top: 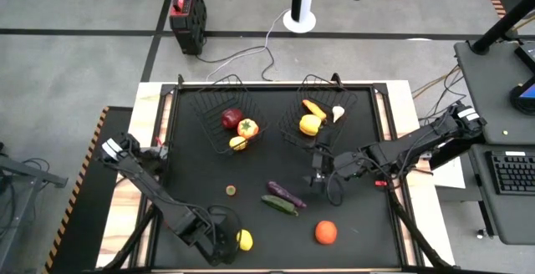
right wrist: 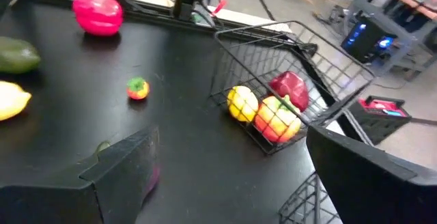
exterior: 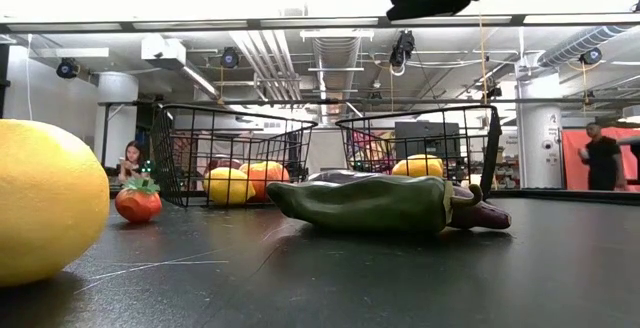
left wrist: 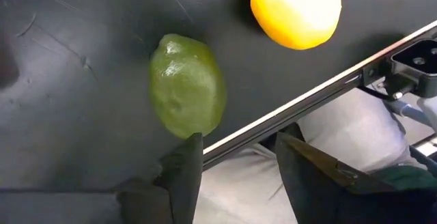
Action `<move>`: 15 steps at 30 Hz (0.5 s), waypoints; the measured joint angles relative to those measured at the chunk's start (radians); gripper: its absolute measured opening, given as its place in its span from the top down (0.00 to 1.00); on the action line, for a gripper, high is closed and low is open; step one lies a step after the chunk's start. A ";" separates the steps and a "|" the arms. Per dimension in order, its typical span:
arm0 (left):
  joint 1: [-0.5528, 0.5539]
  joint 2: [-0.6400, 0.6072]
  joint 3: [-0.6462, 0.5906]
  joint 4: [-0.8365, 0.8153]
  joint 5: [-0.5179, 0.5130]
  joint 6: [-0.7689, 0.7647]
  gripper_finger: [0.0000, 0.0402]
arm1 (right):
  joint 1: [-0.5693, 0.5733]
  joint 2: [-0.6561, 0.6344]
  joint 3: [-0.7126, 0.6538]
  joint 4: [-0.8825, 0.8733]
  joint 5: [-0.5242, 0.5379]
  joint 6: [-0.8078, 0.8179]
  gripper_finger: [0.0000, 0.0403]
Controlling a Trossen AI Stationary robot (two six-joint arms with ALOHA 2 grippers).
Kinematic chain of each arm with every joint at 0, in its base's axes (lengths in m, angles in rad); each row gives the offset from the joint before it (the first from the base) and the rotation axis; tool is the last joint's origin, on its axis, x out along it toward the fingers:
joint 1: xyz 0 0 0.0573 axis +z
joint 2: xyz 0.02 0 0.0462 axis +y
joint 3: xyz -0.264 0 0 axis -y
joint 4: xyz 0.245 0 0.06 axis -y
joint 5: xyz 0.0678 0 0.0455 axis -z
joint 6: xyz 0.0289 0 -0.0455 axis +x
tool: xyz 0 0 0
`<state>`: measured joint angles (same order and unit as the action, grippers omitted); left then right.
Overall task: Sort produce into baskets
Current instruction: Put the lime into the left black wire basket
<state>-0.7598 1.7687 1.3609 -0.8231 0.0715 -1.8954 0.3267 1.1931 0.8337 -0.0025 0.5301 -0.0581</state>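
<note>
The black table (top: 276, 232) fills the middle of the high view, with two wire baskets at its upper edge. The left basket (top: 219, 98) sits upper centre-left and holds a dark red fruit (top: 231, 119), an orange-red tomato-like piece (top: 247, 128) and a small yellow one (top: 239, 144). The right basket (top: 320, 90) sits upper centre-right and holds a yellow pepper (top: 310, 124), a carrot (top: 314, 108) and a pale garlic (top: 338, 114).

The left arm runs from the left edge down to the bottom centre-left, where the left gripper (top: 224, 246) hangs over the table's near edge, its fingers (left wrist: 183, 173) apart and holding nothing. In its wrist view a green lime-like fruit (left wrist: 187, 94) lies just ahead of the fingertips, apart from them, with a lemon (top: 244, 240) near it.

The right arm reaches in from the right edge to the centre-right; the right gripper (top: 318, 167) hovers just below the right basket with its jaws wide apart and empty.

Loose produce lies in the lower middle of the high view: an orange-red fruit (top: 325, 232) at lower centre-right, an eggplant (top: 287, 194) and a cucumber (top: 278, 205) side by side at centre, touching in the low view, and a tiny tomato (top: 231, 190) left of them.
</note>
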 joint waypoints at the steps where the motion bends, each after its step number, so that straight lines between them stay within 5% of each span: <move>1: -0.001 0.000 0.000 0.000 0.000 0.000 0.56 | 0.000 0.000 0.000 0.000 -0.011 -0.004 0.10; 9: -0.003 0.032 0.000 -0.007 -0.001 0.005 0.40 | 0.000 0.000 0.000 0.000 -0.041 -0.005 0.10; 15: -0.006 0.102 -0.001 -0.016 -0.001 0.009 0.36 | 0.000 0.000 0.000 0.001 -0.041 -0.005 0.10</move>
<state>-0.7654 1.8707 1.3596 -0.8391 0.0706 -1.8862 0.3267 1.1931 0.8337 -0.0019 0.4896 -0.0631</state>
